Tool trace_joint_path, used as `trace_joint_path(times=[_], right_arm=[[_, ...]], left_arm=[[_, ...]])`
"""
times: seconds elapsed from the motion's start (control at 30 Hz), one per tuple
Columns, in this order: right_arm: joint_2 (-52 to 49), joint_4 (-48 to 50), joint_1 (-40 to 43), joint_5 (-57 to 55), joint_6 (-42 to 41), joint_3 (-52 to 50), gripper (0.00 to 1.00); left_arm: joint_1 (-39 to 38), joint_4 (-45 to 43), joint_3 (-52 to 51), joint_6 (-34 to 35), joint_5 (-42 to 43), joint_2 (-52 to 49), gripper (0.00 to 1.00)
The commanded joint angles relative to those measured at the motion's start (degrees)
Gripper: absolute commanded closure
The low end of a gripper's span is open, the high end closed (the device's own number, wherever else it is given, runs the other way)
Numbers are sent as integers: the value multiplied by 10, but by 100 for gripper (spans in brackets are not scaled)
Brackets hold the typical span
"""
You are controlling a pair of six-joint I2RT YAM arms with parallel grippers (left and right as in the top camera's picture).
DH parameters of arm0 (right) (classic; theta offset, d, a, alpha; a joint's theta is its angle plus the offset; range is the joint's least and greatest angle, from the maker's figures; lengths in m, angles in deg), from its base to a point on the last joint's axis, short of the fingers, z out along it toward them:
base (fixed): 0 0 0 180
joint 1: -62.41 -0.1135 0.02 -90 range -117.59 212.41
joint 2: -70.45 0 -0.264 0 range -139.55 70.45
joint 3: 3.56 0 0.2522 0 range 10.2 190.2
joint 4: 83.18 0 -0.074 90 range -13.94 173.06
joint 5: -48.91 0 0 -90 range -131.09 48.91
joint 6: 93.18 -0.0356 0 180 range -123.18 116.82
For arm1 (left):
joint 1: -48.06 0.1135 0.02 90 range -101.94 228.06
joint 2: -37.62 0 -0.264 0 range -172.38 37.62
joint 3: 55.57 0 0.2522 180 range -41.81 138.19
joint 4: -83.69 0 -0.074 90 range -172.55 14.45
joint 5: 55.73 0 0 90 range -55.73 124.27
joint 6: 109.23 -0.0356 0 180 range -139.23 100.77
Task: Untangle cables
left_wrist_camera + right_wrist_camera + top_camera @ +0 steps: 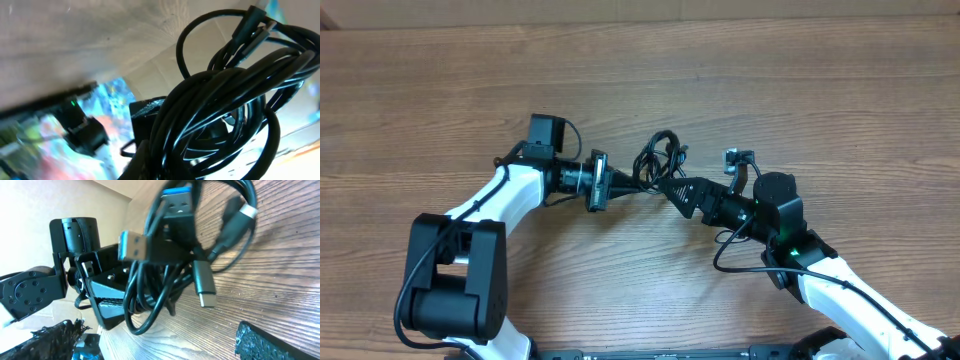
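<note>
- Across the whole overhead view, a light brown wood-grain table (pixel 440 80) fills the frame.
- From the lower left corner, the left arm (pixel 470 225), white with black joints, reaches up and right toward the middle.
- From the lower right corner, the right arm (pixel 800 250), also white and black and showing a small green light, reaches up and left. The two arms meet tip to tip near the centre.
- Just above that meeting point are the cables (pixel 658 158), thin black cords wound into one loose, knotted bundle of loops.
  - Seen from the left wrist, the cables (pixel 225 105) fill the right half of the frame, very close and glossy.
  - Seen from the right wrist, the cables (pixel 165 275) hang at centre. Whether the lowest loop touches the table cannot be told.
- At the bundle's left edge, the left fingers (pixel 634 184) are pressed together and clamped on the cables. From the right wrist, the left fingers (pixel 107 300) show as a black block left of centre with loops draped from it.
- Just beside the bundle's lower right, the right fingers (pixel 672 188) are spread wide apart and hold nothing.
  - One textured black pad (pixel 265 340) sits in the lower right corner of the right wrist view.
  - A second pad (pixel 52 337) sits at lower left.
  - The bundle lies ahead of both pads, ungripped.
- Among the loops in the right wrist view are four plugs:
  - a blue-tongued plug (pixel 132 245) sits upper left of centre;
  - a second blue plug (pixel 177 200) is at the top edge;
  - a slim grey plug (pixel 205 287) points downward, right of centre;
  - a blurred white-tipped plug (pixel 247 212) is at upper right.
</note>
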Motion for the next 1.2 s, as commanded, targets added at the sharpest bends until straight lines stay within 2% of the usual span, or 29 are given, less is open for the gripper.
trace_joint_path(times=[0.0, 0.13, 0.2, 0.6, 0.8, 1.03, 1.17], right_arm=[[0, 3, -1, -3, 1, 3, 0], [0, 3, -1, -3, 1, 3, 0], [0, 4, -1, -3, 1, 3, 0], [0, 28, -1, 12, -3, 3, 0], [0, 53, -1, 14, -127, 3, 0], [0, 52, -1, 16, -203, 3, 1], [0, 47, -1, 7, -235, 3, 11]], left_arm=[[15, -1, 8, -178, 12, 8, 96], [25, -1, 8, -282, -20, 8, 96], [25, 0, 8, -311, -61, 8, 96], [7, 48, 8, -346, -294, 8, 96], [-31, -7, 8, -346, -308, 8, 96], [-76, -79, 8, -346, -323, 8, 96], [-85, -96, 8, -362, -322, 8, 96]])
